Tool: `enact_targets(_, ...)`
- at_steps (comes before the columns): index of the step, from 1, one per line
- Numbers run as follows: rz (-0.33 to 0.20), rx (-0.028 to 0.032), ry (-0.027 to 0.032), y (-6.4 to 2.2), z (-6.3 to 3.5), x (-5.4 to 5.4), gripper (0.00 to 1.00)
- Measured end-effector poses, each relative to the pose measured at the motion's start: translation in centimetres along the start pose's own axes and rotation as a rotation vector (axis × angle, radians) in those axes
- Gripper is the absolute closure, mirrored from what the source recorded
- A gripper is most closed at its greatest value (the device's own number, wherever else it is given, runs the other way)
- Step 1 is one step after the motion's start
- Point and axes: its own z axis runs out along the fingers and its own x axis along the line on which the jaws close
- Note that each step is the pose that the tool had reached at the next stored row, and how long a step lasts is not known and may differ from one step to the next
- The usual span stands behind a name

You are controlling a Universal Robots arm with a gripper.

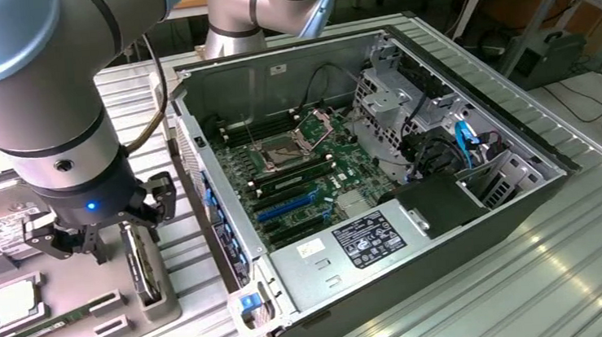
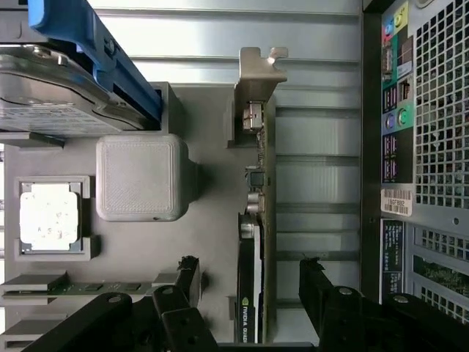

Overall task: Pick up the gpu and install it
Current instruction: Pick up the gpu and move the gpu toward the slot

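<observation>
Fingers (image 2: pixel 314 286) spread wide astride the gpu (image 2: pixel 250 249), which stands on edge in the holder (image 2: pixel 212 220) beside the case (image 1: pixel 260 78); a sound grasp likely needs the card centred and a square descent.

We log the arm (image 1: pixel 44 101) at the exterior view's left: big grey links, last section pointing straight down. Wrist (image 1: pixel 84 183) black, with a blue light (image 1: pixel 89 206) lit on it. Gripper (image 1: pixel 121 232) (image 2: pixel 249 275) faces down, jaws wide apart. Both black fingers (image 2: pixel 183 282) parallel, gripping nothing.
</observation>
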Motion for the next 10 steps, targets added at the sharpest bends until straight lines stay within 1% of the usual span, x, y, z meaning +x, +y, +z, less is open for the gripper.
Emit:
enact_targets(3,0.0,0.0,0.0,-0.02,0.27,0.0,0.34)
enact_targets(7,0.0,0.0002,0.0016,-0.04,0.53,0.01,0.34)
enact_targets(10,-0.001,0.0015,0.0023,-0.05,0.7,0.01,0.34)
